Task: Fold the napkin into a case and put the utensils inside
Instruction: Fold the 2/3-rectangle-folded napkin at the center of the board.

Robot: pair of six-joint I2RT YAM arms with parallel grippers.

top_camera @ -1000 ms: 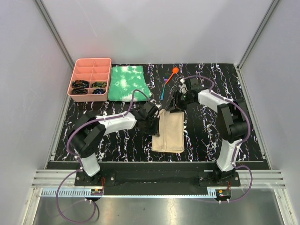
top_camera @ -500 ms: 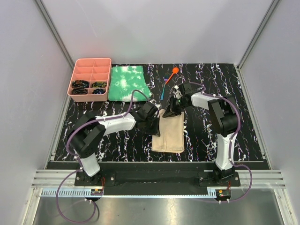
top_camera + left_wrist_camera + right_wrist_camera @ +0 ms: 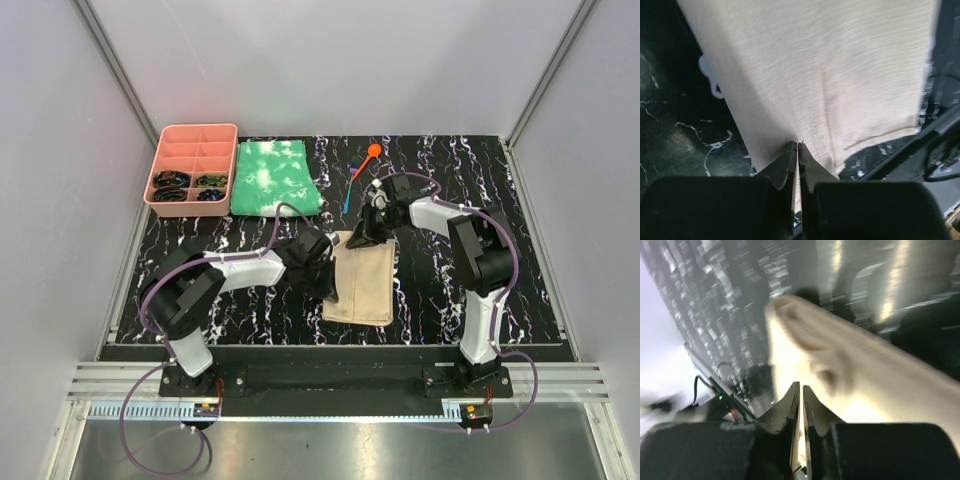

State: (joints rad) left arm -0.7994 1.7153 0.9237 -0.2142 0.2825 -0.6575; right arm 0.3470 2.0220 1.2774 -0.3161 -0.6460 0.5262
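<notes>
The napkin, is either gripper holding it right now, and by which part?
Neither is. The left gripper is shut, empty, over the left edge of the napkin, and the right gripper is shut, empty, above its far part.

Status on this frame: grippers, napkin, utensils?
Left gripper shut, empty, over napkin, near left edge. Right gripper shut, empty, above its far part. Orange spoon, blue utensil beyond it, not inside.

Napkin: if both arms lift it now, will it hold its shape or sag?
Likely floppy and saggy: the napkin bunches into soft folds near the right gripper. Probably thin and light: it lies nearly flat on the table.
</notes>
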